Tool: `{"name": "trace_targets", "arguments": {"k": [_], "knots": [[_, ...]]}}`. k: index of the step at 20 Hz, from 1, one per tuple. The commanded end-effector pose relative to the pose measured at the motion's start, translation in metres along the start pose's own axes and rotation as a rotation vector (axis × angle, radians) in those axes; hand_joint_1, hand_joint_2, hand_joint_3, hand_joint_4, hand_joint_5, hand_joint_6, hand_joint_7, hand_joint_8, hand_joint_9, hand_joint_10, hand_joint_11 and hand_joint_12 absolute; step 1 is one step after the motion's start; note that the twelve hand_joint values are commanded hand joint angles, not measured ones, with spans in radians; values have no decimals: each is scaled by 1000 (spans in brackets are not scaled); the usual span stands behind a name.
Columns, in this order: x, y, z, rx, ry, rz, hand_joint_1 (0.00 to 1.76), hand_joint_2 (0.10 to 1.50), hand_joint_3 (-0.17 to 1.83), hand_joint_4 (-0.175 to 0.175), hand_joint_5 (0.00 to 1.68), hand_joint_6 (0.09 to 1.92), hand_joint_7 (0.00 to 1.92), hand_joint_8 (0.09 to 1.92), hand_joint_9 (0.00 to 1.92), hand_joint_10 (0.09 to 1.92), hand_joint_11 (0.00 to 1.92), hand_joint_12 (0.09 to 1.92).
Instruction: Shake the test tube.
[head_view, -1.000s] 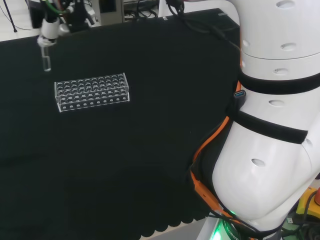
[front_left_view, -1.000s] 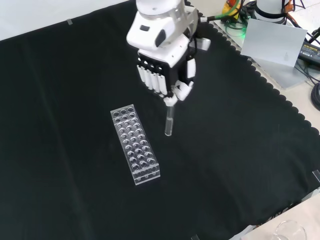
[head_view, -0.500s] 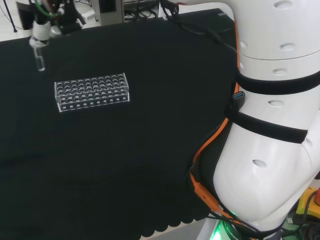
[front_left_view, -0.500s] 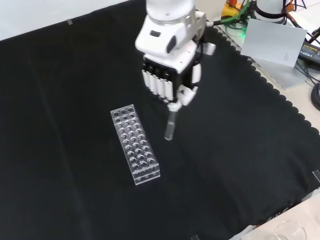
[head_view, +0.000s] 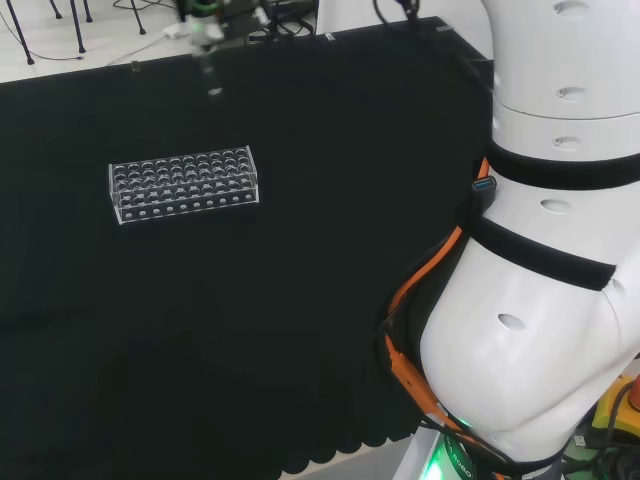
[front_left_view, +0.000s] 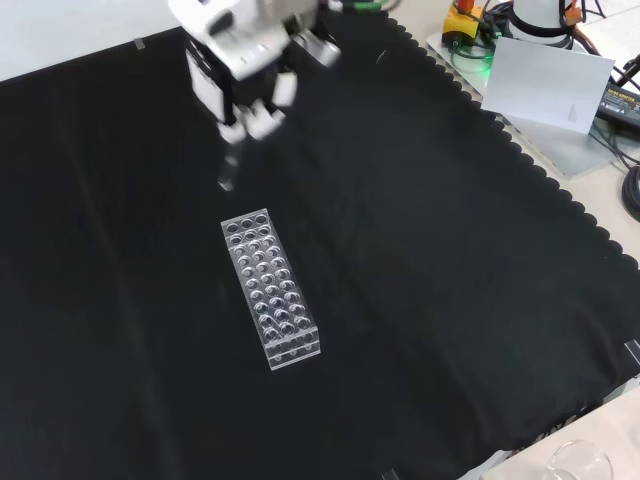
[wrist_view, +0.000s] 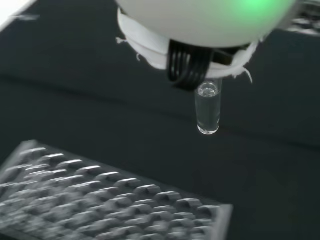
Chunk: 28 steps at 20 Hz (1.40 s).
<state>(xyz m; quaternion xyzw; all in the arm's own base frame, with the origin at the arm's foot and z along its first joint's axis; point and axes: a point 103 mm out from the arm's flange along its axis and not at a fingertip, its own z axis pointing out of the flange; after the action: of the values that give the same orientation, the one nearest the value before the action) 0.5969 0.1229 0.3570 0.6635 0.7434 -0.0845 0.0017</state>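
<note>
1. One test tube (wrist_view: 208, 111) is the task's thing: clear, thin-walled, prob. glass or plastic, so likely light, stiff, smooth and slippery, and breakable if it knocks the rack (front_left_view: 270, 289) or drops. Contents: can't tell.
2. Best place to hold it, in my judgement, is near the mouth, w/ the rest of the tube hanging free; that's where it's held now. Wrist view shows its upper end tucked under the hand (front_left_view: 240, 55), rounded bottom pointing down.
3. Tube location: in the air, clear of the worktop (front_left_view: 450, 260). Front view has it blurred in the upper left of the frame (front_left_view: 228, 170), just above the rack's far end and apart from it. Head view has it at top, left of centre (head_view: 212, 80), above the rack (head_view: 183, 183).
4. Fingers (front_left_view: 262, 115): curled in around the tube's top, pinching it; no other thing is held.
5. Pose: hand at the front view's upper left, palm down, fingers pointing at the worktop, tube roughly upright below. Hand and tube are motion-blurred, which fits mid-shake. White arm links (head_view: 545, 250) fill the head view's right.
</note>
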Motion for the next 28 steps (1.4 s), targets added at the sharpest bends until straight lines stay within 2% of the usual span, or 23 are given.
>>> {"name": "trace_targets", "arguments": {"k": [1,4,11,14,17,19,21,24,28], "knots": [[-20,1,-9,-19,-3,38,1443,598,687,-175,1407,102,1424,659,1289,734,1441,1090],[23,2,-9,-17,54,-39,1443,598,687,-175,1408,100,1424,659,1289,734,1441,1090],[106,1,-27,-25,222,-172,1443,598,687,-175,1409,98,1424,659,1288,735,1441,1090],[136,-3,-38,-35,264,-236,1443,598,687,-175,1409,97,1424,659,1289,735,1441,1090],[155,-7,-46,-49,266,-283,1443,598,687,-175,1410,95,1424,659,1289,735,1441,1089],[152,-7,-46,-51,258,-274,1443,598,687,-175,1410,95,1424,659,1289,736,1441,1089],[135,-5,-41,-47,233,-239,1443,598,687,-175,1410,94,1424,659,1289,736,1441,1089],[91,-3,-27,-34,169,-156,1443,597,688,-175,1411,93,1424,659,1289,736,1441,1089],[28,-3,-6,-8,40,-48,1443,597,688,-175,1411,92,1423,659,1290,736,1441,1089]]}}
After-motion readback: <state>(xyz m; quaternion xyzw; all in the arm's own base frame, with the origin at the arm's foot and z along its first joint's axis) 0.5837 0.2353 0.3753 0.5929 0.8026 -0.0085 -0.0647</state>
